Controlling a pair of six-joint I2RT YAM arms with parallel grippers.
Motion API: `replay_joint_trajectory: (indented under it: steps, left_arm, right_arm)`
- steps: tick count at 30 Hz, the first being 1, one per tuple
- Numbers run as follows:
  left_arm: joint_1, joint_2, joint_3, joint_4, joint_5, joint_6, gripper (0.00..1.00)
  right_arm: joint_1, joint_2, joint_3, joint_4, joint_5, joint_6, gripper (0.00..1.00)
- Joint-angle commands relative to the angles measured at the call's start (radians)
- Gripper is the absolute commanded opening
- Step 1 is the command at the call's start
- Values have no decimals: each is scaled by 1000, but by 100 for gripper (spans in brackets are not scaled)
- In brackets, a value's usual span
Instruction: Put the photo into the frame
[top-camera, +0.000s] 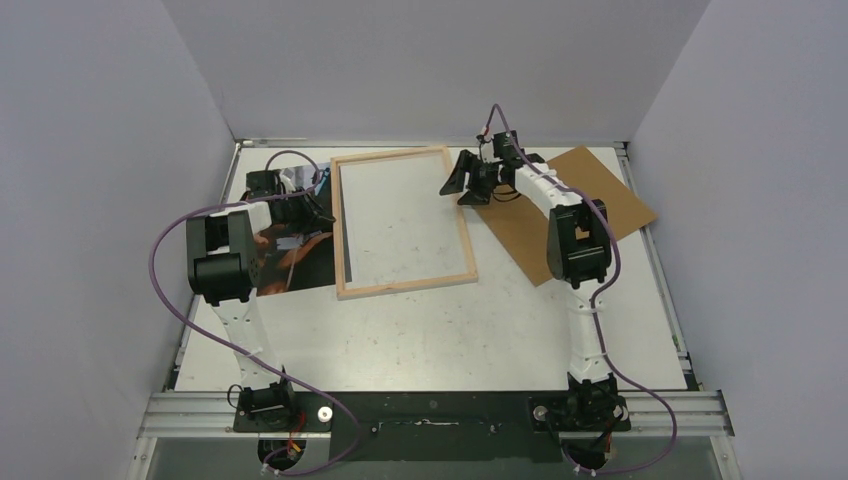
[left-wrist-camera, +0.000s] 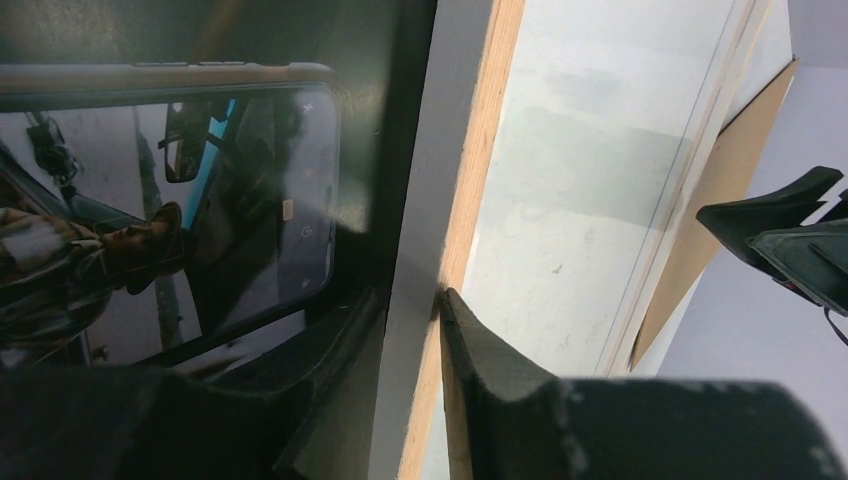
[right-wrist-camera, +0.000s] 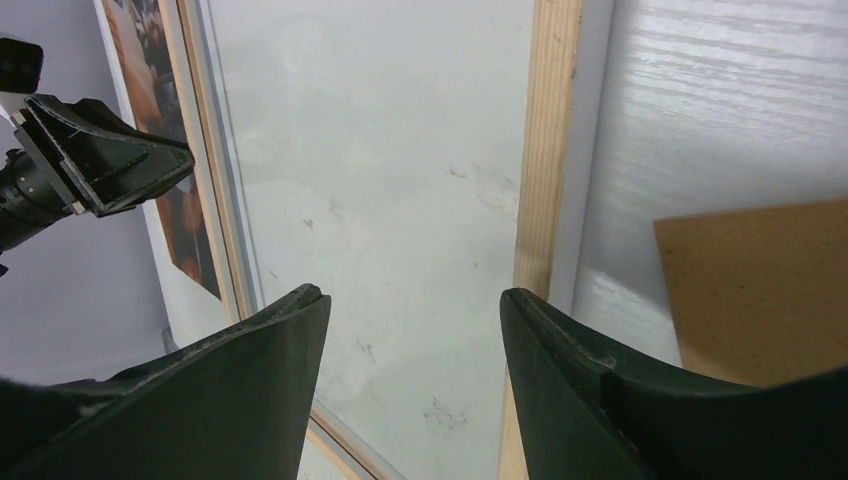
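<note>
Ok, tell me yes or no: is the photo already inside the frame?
No, the photo lies on the table left of the frame, outside its wooden edge.

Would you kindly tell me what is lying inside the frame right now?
Nothing lies inside the frame: only white, scuffed table shows through its opening. The photo sits outside, beside its left edge, partly hidden under the left arm.

Photo (top-camera: 298, 258) left of frame (top-camera: 407, 285), board (top-camera: 600, 192) right
</note>
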Motion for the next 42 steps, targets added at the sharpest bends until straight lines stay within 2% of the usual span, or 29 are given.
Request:
replay_joint_trajectory:
  steps: [1,9,14,18,23,27,32,42]
  left_arm:
    - [-19,26,-6,-104,-92,59,26]
    - [-19,17,-3,-96,-73,60,36]
    - [-19,16,-10,-74,-48,56,47]
    - [-20,23,-17,-60,-28,42,48]
    - [-26,36,-16,-59,-20,38,49]
    - [-34,48,-10,-68,-13,37,47]
    - [-45,56,-7,-72,3,34,39]
    - [-81,24,-21,-62,52,28,32]
  right_arm:
    - [-10,-112,7,-23,56,-50,64]
    - [-11,-149,-47,-21,155,-71,68]
    - [-2,-134,-52,-78,211,-121,70]
    - [15,-115,-50,-103,233,-142,68]
    - [35,-77,-16,-146,273,-159,61]
    - [51,-48,-1,-155,289,-150,46]
    - [73,-35,-4,-151,294,-143,27]
    - [86,-159,-174,-87,237,-112,19]
